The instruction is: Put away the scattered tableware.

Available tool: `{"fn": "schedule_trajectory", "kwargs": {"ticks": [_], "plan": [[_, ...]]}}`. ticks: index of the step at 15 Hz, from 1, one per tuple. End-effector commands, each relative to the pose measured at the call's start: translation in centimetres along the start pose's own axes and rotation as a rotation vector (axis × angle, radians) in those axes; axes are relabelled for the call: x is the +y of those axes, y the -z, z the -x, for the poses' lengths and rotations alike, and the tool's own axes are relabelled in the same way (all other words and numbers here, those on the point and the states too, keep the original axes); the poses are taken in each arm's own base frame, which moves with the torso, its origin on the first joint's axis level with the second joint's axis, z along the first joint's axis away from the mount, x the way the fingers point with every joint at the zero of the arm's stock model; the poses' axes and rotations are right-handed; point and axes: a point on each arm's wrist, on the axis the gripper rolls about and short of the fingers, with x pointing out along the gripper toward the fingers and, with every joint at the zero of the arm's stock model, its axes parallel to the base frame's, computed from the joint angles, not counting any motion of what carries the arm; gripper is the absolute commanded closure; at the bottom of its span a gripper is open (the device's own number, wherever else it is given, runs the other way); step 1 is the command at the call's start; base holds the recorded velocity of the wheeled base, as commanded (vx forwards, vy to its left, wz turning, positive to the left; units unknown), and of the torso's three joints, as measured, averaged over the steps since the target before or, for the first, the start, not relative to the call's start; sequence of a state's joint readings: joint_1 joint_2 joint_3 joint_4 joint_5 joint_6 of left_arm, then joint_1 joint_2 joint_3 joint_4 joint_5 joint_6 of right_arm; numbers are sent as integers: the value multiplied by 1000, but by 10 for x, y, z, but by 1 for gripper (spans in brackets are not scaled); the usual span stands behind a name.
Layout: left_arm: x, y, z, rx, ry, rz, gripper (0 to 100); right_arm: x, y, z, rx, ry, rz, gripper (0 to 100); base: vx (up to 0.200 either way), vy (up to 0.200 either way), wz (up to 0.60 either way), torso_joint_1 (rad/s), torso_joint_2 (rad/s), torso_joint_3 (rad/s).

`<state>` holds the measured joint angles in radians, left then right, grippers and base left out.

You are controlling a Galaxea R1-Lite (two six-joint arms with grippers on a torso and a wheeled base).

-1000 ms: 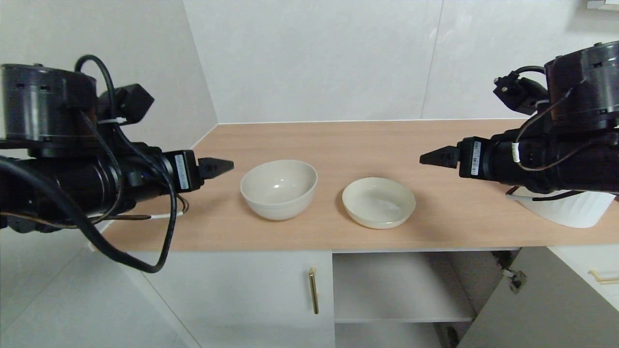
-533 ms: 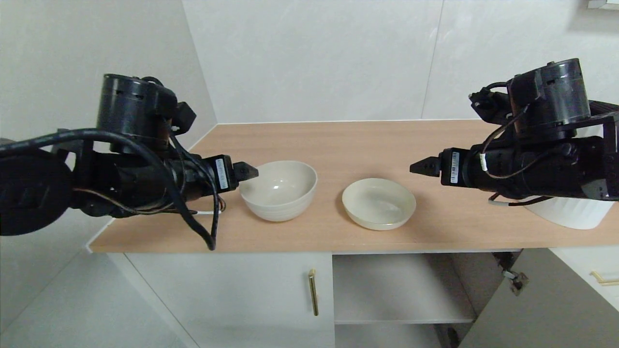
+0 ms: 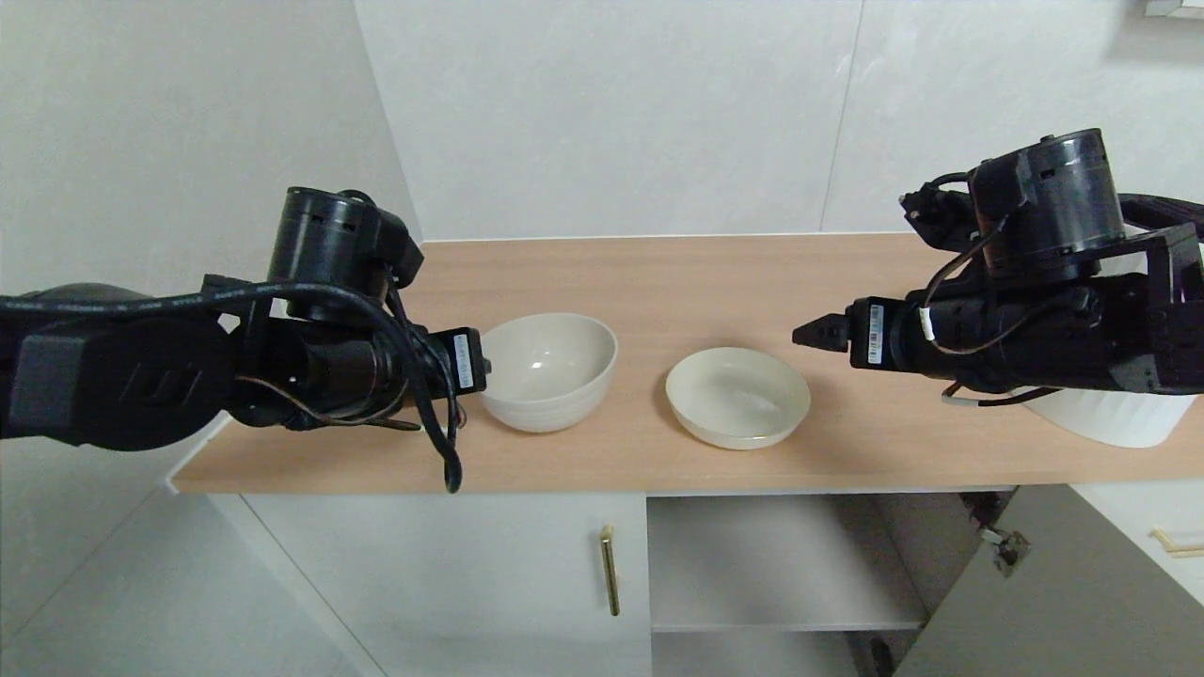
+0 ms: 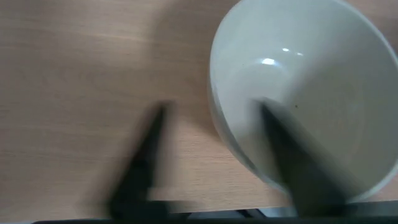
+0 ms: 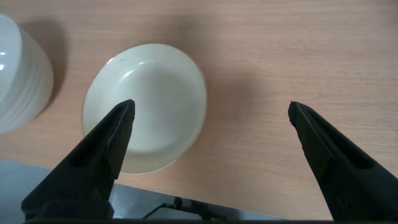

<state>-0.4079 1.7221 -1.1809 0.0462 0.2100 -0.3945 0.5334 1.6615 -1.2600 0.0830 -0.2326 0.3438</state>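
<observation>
The table (image 3: 658, 273) crosses the frame's middle. On it the bowl (image 3: 546, 369) stands left of centre, the dish (image 3: 736, 395) just right of centre. The left pincer (image 4: 211, 109) is open astride the bowl's rim, one finger inside, not closed on it. The right pincer (image 5: 208, 115), wide open and empty, hovers right of the dish.

We see bright, even indoor light from overhead, small glare spots inside the deep bowl (image 4: 311, 81), soft diffuse shadows on the desk (image 3: 658, 282) beside it and the shallow bowl (image 5: 146, 106), the left pincer (image 4: 211, 107) smeared and out of focus, wide-angle stretching toward the head view's edges
</observation>
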Motion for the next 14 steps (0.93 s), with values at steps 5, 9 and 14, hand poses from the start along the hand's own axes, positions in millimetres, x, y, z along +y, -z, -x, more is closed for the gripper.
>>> {"fn": "schedule_trajectory", "kwargs": {"ticks": [5,9,14], "plan": [[-3,-6,31,-58,42,-6,100,0,3,-5,10,17,7,0,0,0,0,0,0,0],[-4,-11,68,-131,102,-1,100,1,20,-39,76,105,38,0,0,0,0,0,0,0],[-4,-11,69,-132,102,0,100,2,31,-60,117,138,53,0,0,0,0,0,0,0]]}}
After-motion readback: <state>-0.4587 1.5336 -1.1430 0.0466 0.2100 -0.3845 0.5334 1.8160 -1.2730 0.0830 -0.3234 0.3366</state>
